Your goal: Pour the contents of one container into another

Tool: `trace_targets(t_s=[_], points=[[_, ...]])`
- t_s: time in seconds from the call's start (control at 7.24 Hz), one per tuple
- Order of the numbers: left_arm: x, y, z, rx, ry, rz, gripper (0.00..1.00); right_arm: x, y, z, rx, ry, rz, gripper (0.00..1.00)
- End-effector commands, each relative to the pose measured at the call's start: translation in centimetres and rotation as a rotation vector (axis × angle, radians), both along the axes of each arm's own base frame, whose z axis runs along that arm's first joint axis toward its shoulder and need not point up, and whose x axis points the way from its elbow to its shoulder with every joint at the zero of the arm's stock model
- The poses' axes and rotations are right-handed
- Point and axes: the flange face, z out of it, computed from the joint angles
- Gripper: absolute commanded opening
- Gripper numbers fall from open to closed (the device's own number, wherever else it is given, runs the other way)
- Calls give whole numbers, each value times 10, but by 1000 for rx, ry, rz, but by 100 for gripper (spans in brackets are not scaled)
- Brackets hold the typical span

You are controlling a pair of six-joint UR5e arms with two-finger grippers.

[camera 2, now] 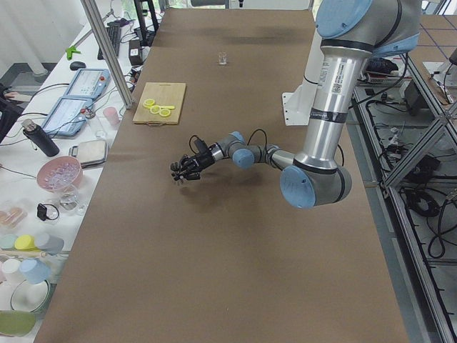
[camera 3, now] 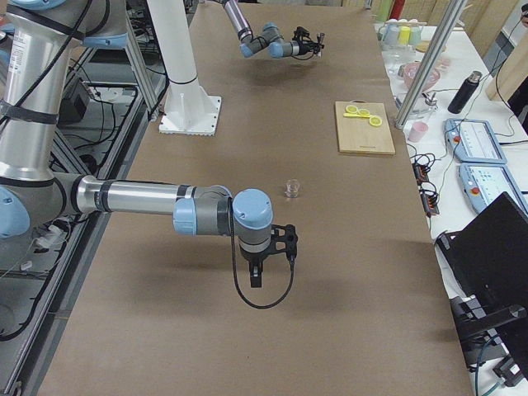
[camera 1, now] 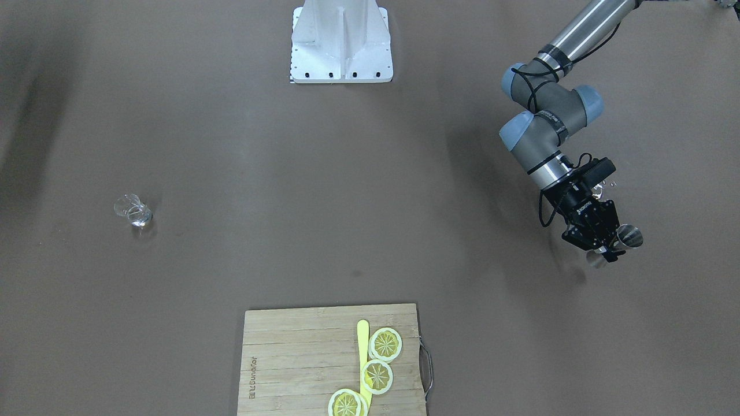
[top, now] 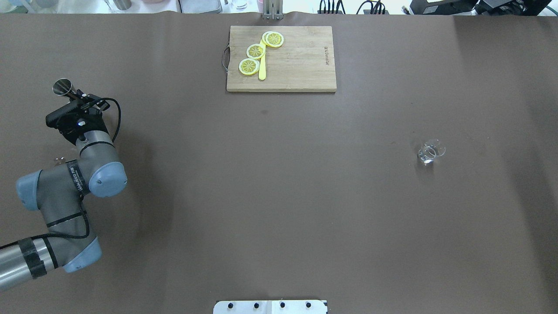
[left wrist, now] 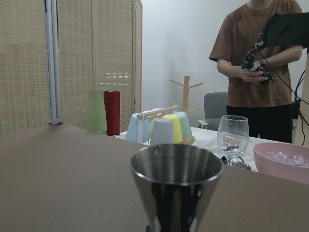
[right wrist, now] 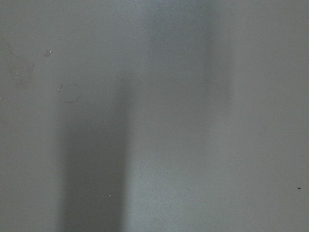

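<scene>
The left gripper (top: 73,95) was clamped low on the steel jigger (top: 63,86) and held it upright, mouth up, out at the robot's left end of the table (top: 279,196). The receiving glass (top: 430,151) stood well apart from it, alone on the far right side. That made for a long carry, and there lay the danger: any wrist tilt on the way across would likely slop the contents onto the table (whether anything was in the cup couldn't be told, since the wrist view only showed its rim from the side). The cone was pinched near its narrow part, so a slip or twist in the grip looked possible. The glass was small, clear and light, so a careless approach could nudge it over or send the pour past its rim. The right gripper (camera 3: 256,276) hung pointing down over bare table; open or closed, I couldn't tell. The cutting board (top: 301,65) with lemon slices (top: 256,51) sat off the likely path.
</scene>
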Motion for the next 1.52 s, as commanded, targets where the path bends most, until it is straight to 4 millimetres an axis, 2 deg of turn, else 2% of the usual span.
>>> trace_targets(t_s=[0.0, 0.41, 0.69, 0.97, 1.11, 1.38], points=[[4, 3, 10, -10, -13, 4, 0, 0, 12, 21, -49, 1, 1, 100], [9, 6, 10, 0, 9, -4, 0, 0, 6, 16, -34, -4, 2, 100], [10, 7, 10, 1, 14, -8, 5, 1, 3, 13, -21, 8, 3, 100], [13, 10, 13, -3, 4, -1, 38, 1, 3, 16, -34, 23, 7, 100], [14, 11, 13, -3, 4, 2, 43, 3, -3, 14, -30, 41, 10, 100], [14, 11, 13, -5, -7, 7, 69, 2, -6, 11, -33, 40, 21, 100]])
